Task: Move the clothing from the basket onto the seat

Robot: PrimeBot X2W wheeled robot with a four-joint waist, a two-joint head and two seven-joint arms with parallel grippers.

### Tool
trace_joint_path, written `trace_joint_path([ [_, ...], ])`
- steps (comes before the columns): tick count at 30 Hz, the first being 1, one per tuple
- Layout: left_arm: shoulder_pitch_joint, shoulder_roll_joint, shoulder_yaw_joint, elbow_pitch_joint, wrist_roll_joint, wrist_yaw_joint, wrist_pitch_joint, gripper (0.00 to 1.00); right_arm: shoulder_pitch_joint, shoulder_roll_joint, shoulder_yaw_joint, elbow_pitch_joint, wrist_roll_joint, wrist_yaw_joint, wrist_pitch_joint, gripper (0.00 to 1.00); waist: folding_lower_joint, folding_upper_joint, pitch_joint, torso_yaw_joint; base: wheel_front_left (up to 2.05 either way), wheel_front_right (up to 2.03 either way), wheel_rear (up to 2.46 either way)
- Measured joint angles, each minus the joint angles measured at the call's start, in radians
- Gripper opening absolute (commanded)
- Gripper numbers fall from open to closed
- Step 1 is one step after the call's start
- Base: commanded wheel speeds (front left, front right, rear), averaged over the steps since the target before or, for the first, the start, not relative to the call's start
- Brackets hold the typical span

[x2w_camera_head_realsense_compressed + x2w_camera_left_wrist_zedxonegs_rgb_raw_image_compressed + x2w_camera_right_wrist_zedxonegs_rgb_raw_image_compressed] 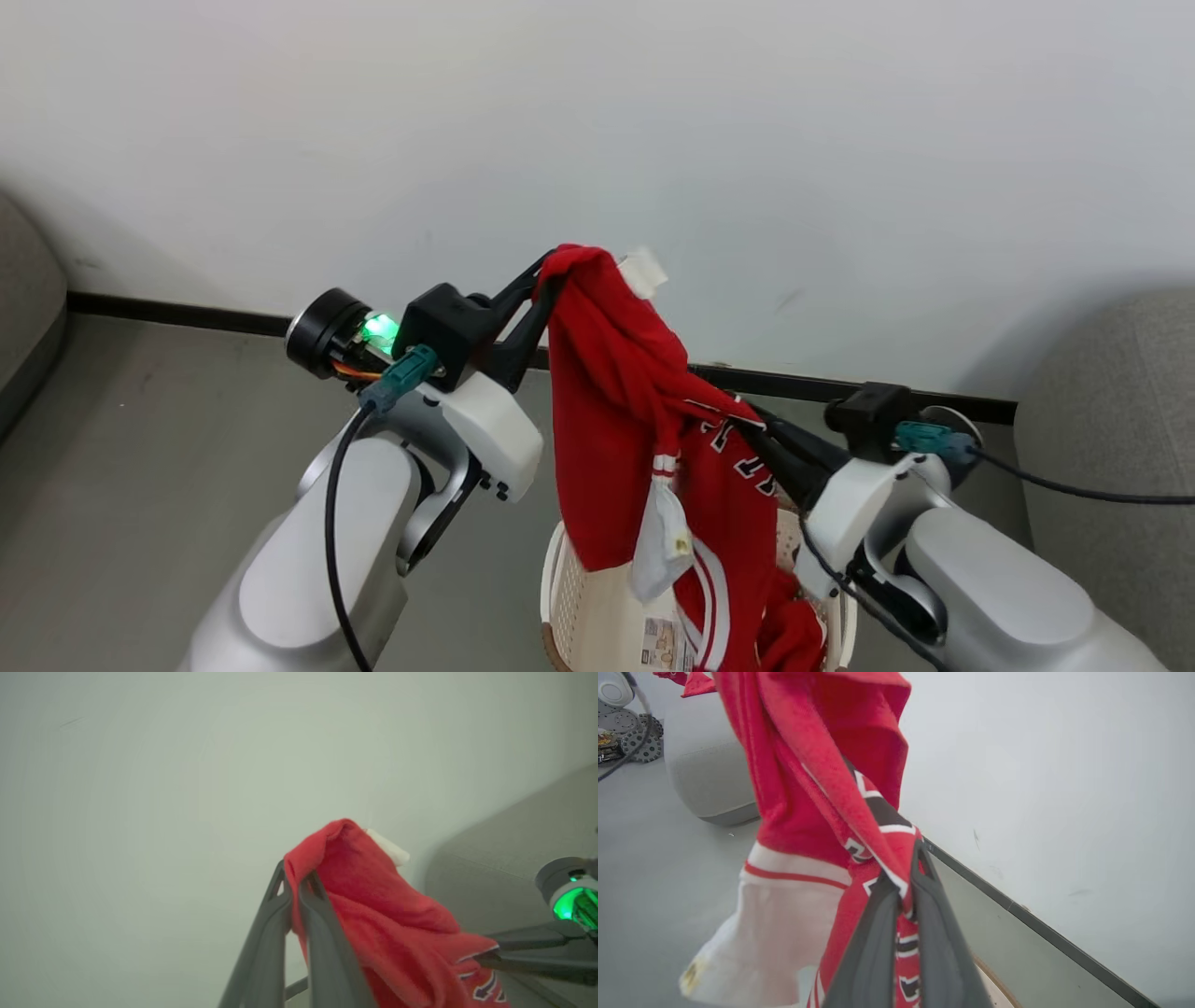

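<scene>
The red jersey (616,401) hangs over the basket (571,597), lower folds trailing inside, pinched at its top by my left gripper (544,280) and at the lettering by my right gripper (744,422), both clamped on cloth. I judge this the lift-out step. Next I must clear the hem past the rim, then swing toward the seat (1111,439) on my right, bare floor between, wall close ahead.
</scene>
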Motion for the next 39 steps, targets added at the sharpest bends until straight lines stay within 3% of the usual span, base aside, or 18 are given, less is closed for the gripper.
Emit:
trace_joint_path([
  [8,0.084,0.012,0.021,0.060,-0.043,0.008,-0.034,0.00,0.079,-0.055,-0.176,-0.123,0.011,0.000,0.000,0.00,0.0000,0.0000,-0.007,-0.043,0.00,0.00,0.00],
  [11,0.106,0.007,0.027,0.068,-0.061,0.008,-0.051,0.45,0.100,-0.058,-0.225,-0.169,0.011,0.000,0.000,0.00,0.0000,0.0000,-0.012,-0.062,0.00,0.00,0.00],
  [12,0.115,0.004,0.028,0.069,-0.066,0.007,-0.060,0.77,0.106,-0.058,-0.239,-0.185,0.011,0.000,0.000,0.00,0.0000,0.0000,-0.013,-0.068,0.00,0.00,0.00],
  [13,0.123,0.001,0.029,0.070,-0.076,0.006,-0.066,1.00,0.111,-0.058,-0.253,-0.198,0.011,0.000,0.000,0.00,0.0000,0.0000,-0.014,-0.075,0.00,0.00,0.00],
  [24,0.203,-0.004,0.046,0.066,-0.115,0.001,-0.150,1.00,0.174,-0.087,-0.374,-0.288,-0.010,0.000,0.000,0.00,0.0000,0.0000,-0.028,-0.140,0.00,0.00,0.00],
  [39,0.240,-0.015,-0.013,0.030,-0.140,-0.026,-0.190,1.00,0.306,-0.141,-0.633,-0.379,-0.074,0.000,0.000,0.00,0.0000,0.0000,-0.032,-0.225,0.00,0.00,0.00],
])
